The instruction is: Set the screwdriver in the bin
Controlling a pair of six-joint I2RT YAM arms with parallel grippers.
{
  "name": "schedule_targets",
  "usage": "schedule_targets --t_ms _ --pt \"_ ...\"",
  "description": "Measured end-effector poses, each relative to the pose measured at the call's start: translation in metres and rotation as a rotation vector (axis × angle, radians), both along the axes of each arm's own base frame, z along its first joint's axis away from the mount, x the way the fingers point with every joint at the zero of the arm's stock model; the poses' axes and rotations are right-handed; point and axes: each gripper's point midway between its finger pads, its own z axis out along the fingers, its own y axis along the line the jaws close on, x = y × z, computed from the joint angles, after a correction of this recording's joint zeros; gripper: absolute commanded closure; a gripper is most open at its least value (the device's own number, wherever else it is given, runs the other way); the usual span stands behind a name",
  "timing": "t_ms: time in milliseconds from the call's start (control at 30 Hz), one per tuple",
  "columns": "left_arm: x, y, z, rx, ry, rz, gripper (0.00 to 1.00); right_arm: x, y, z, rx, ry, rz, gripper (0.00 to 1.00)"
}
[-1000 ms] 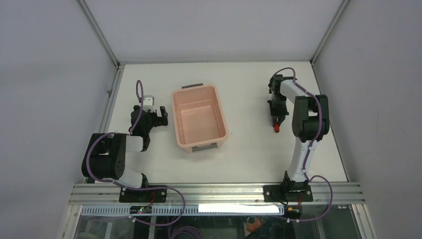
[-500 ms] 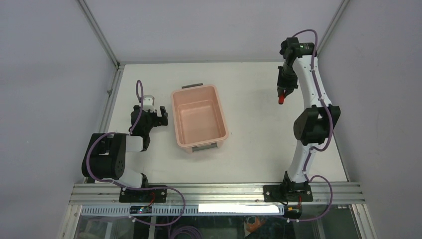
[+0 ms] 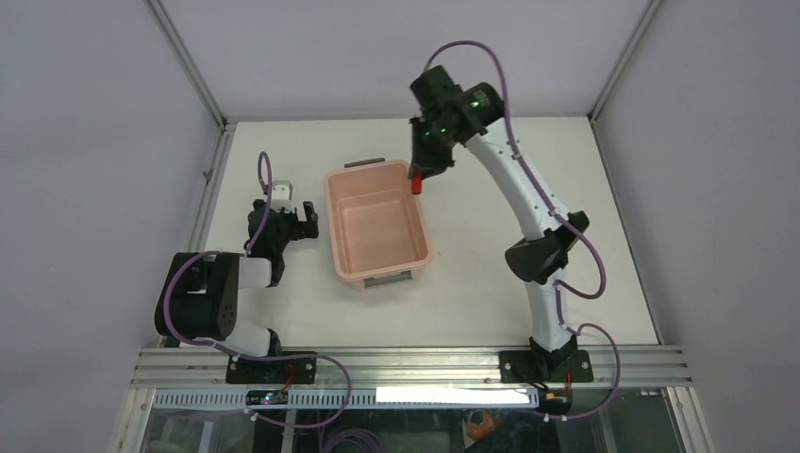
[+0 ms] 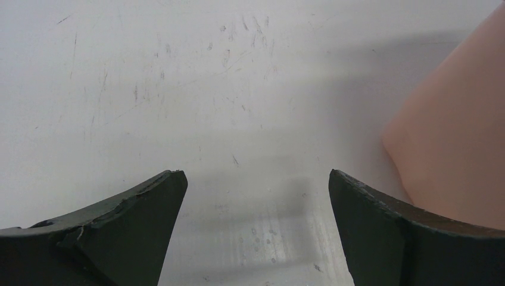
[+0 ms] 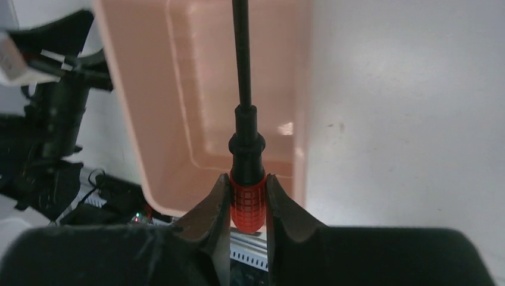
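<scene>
Mid-carry, with the right gripper (image 3: pixel 416 176) clamped on the red handle of the screwdriver (image 3: pixel 415 187), held in the air above the far right corner of the bin (image 3: pixel 332 222). Next, by the look of it: shift a little left and nearer over the pink floor, then let go. Short ribbed red grip, dark collar, thin dark shaft pointing out across the bin's inside; left gripper (image 4: pixel 256 226) spread wide on nothing, low beside the bin's left wall.

Screwdriver (image 3: pixel 414 186) in right tool (image 5: pixel 247 189), seemingly above bin (image 3: pixel 333 226) far-right corner.
</scene>
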Motion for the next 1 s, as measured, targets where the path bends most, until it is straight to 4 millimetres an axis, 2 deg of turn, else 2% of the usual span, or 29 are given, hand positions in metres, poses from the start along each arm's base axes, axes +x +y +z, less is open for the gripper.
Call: schedule_targets --t_ms 100,167,267,367,467,533,600,667,833,1000 --pt "0.000 0.000 0.000 0.000 0.000 0.000 0.01 -0.036 0.061 -0.010 0.040 0.028 0.146 1.00" --pt "0.000 0.000 0.000 0.000 0.000 0.000 0.01 -0.053 0.090 -0.020 0.048 0.035 0.221 1.00" --pt "0.000 0.000 0.000 0.000 0.000 0.000 0.01 -0.068 0.117 -0.041 0.017 0.038 0.311 1.00" --pt "0.000 0.000 0.000 0.000 0.000 0.000 0.01 -0.077 0.133 -0.085 -0.082 0.066 0.384 1.00" --pt "0.000 0.000 0.000 0.000 0.000 0.000 0.01 -0.076 0.133 -0.134 -0.194 0.106 0.409 1.00" --pt "0.000 0.000 0.000 0.000 0.000 0.000 0.01 -0.074 0.126 -0.170 -0.264 0.137 0.415 1.00" --pt "0.000 0.000 0.000 0.000 0.000 0.000 0.01 -0.075 0.117 -0.196 -0.312 0.164 0.415 1.00" --pt "0.000 0.000 0.000 0.000 0.000 0.000 0.01 -0.075 0.109 -0.215 -0.347 0.179 0.414 0.94" --pt "0.000 0.000 0.000 0.000 0.000 0.000 0.01 -0.069 0.104 -0.242 -0.371 0.166 0.418 0.72" --pt "0.000 0.000 0.000 0.000 0.000 0.000 0.01 -0.063 0.105 -0.243 -0.386 0.139 0.425 0.61"
